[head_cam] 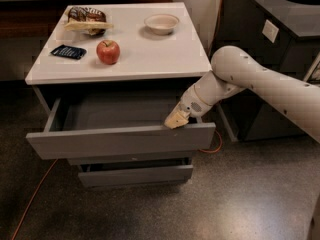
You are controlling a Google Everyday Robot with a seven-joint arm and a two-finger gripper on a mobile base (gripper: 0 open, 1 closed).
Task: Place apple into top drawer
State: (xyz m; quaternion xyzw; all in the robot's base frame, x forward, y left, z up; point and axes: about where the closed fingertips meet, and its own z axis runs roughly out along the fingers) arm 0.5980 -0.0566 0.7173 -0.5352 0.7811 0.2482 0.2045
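The red apple (108, 51) stands on the white cabinet top (150, 54), left of the middle. The top drawer (120, 139) is pulled open and its dark grey inside shows nothing in it. My gripper (175, 120) hangs at the right part of the drawer's front edge, its pale tip just above the rim, well below and to the right of the apple. It holds nothing that I can see.
A white bowl (161, 23) stands at the back right of the top. A snack bag (87, 19) lies at the back left and a small dark packet (68, 51) at the left. Lower drawers (135, 174) sit below. A dark bin (280, 44) stands right. An orange cable (30, 199) runs across the floor.
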